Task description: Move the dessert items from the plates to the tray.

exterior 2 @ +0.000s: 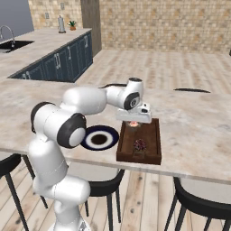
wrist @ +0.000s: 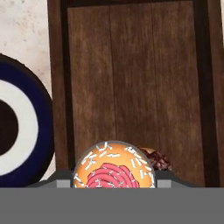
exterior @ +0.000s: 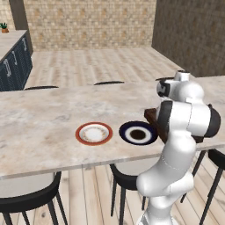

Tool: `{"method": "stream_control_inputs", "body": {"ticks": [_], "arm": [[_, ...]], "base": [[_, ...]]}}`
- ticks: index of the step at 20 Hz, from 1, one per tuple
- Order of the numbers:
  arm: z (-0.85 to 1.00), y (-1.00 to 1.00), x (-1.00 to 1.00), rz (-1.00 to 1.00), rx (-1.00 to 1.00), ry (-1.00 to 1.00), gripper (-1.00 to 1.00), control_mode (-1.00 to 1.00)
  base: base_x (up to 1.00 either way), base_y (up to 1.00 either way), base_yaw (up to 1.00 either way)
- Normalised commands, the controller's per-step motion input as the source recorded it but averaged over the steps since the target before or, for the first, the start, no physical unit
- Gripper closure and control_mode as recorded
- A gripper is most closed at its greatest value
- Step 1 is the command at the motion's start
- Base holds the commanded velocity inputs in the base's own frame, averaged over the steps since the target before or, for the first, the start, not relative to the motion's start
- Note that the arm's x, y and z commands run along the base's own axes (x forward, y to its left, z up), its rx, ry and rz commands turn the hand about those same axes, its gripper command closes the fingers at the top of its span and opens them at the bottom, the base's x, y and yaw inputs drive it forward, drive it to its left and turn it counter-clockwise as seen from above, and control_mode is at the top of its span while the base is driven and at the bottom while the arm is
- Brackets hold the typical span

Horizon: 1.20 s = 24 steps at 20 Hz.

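Pink-frosted cupcake [wrist: 113, 168] pinched in claw [exterior 2: 134, 122], above wooden tray [exterior 2: 153, 135]

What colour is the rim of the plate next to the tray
Dark navy blue rim around a white ring; clearest in the hand view.

Right base view. The gripper [exterior 2: 133, 121] is held over the far end of the wooden tray [exterior 2: 153, 135], with a pink-topped cupcake [exterior 2: 134, 124] seen between its fingers. A dark cake [exterior 2: 140, 144] lies on the tray at 6 o'clock of the gripper. The navy-rimmed plate [exterior 2: 100, 138] lies at 9 o'clock of the tray.
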Motion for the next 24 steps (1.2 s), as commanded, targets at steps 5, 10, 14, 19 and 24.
{"method": "stream_control_inputs", "body": {"ticks": [5, 10, 14, 19, 24], "arm": [[-0.20, -0.09, 0.30, 0.00, 0.00, 0.00, 1.00, -1.00], [-0.37, -0.15, 0.20, 0.00, 0.00, 0.00, 1.00, -1.00], [-0.33, -0.08, 0.14, 0.00, 0.00, 0.00, 1.00, -1.00], [-0.33, -0.04, 0.08, 0.00, 0.00, 0.00, 1.00, -1.00], [-0.28, -0.04, 0.08, 0.00, 0.00, 0.00, 1.00, -1.00]], "base": [[0.00, 0.00, 0.00], [0.00, 0.00, 0.00], [0.00, 0.00, 0.00], [0.00, 0.00, 0.00], [0.00, 0.00, 0.00]]}}
